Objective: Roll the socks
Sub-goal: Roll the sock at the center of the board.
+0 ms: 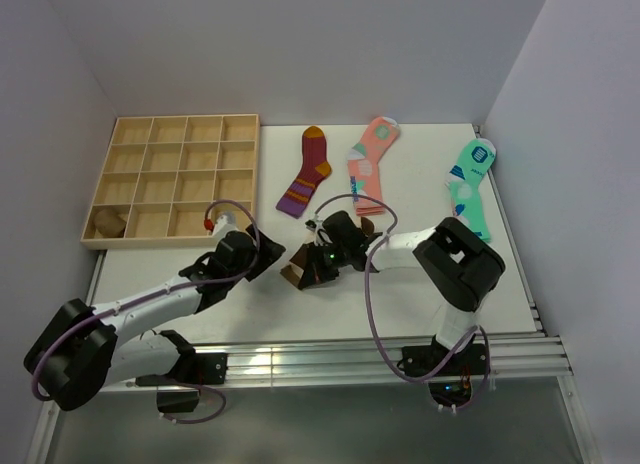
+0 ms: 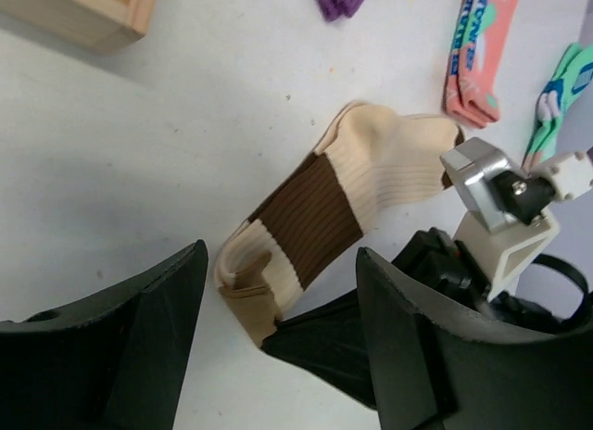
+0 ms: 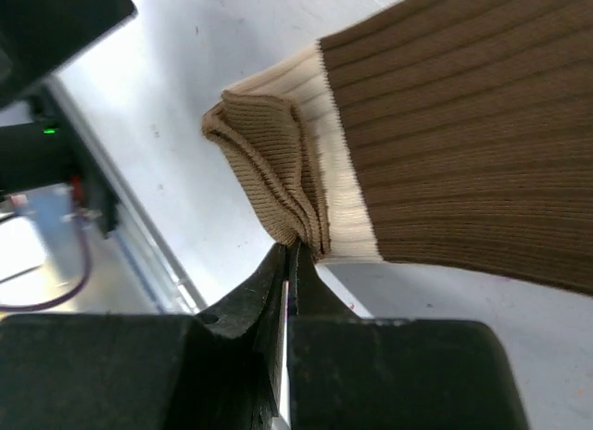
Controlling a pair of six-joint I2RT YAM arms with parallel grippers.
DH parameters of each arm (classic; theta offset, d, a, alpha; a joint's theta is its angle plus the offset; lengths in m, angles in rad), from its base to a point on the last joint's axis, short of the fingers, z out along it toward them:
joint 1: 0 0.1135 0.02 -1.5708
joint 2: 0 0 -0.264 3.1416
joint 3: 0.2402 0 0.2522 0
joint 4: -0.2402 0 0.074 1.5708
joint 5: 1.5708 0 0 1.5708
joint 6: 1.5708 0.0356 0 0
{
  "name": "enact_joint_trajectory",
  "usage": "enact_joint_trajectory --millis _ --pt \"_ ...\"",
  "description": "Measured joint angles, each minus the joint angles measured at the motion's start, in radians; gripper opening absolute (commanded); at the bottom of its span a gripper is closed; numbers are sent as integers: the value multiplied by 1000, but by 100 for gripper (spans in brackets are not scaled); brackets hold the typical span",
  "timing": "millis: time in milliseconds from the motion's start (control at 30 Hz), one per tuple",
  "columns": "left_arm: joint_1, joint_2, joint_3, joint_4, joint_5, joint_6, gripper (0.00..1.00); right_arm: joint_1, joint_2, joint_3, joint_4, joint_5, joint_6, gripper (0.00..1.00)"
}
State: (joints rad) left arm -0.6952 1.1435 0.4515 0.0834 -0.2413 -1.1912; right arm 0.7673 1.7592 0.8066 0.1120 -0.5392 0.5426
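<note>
Beige sock point(image 2: 343, 198) is nipped at its folded end by the closed right gripper point(image 3: 295, 263); left gripper point(image 2: 280, 263) is spread wide, empty. Rolling is judged barely started, with most still flat.

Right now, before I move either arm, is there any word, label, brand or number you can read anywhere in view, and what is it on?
No text can be read.
pink sock: blue letter-like print, too blurred to read.
mint-green sock: dark patch near the cuff, too small to read.
beige and brown socks: plain ribbing, no print.
wooden tray: no markings visible.
</note>
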Motion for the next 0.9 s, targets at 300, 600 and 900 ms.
enact_joint_trajectory --millis 300,600,900 --pt "-21 100 -25 -6 65 -60 65 -88 80 -33 129 -204 103 0" --pt "-51 158 -13 -6 75 -82 55 -103 96 -33 148 -238 119 0" --pt "-51 224 26 -8 71 -90 38 -113 110 -33 161 -259 126 0"
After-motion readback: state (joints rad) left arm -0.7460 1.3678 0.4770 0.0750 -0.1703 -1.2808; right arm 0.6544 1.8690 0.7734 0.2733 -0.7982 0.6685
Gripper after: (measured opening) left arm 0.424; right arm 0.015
